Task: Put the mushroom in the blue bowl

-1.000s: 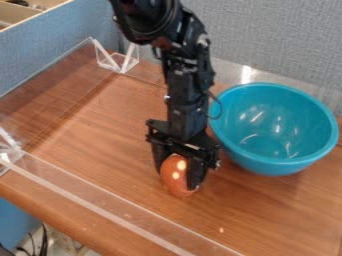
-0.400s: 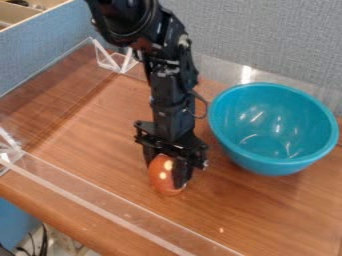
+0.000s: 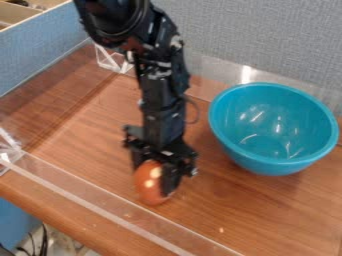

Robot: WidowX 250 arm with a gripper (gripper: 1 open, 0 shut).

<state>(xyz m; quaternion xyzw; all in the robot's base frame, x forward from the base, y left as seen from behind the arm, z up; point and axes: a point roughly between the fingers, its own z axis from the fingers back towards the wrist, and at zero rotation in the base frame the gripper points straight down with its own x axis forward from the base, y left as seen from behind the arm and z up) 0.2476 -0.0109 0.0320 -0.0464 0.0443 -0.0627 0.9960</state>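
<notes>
Hand [image 3: 163, 184] closed on the mushroom [image 3: 150, 183], I judge, gripping it low over the desk [image 3: 238, 218], probably for lifting. I'd raise it high because the bowl [image 3: 274, 129] beside my arm has tall walls.

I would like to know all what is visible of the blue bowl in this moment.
The blue bowl is round and deep, teal-blue, with a plain rim. It looks like smooth, glossy plastic, with bright reflections inside. It stands upright and open on the wooden table, near the gray wall, beside the gripper. The gripper does not touch it, and no mushroom is inside.
</notes>
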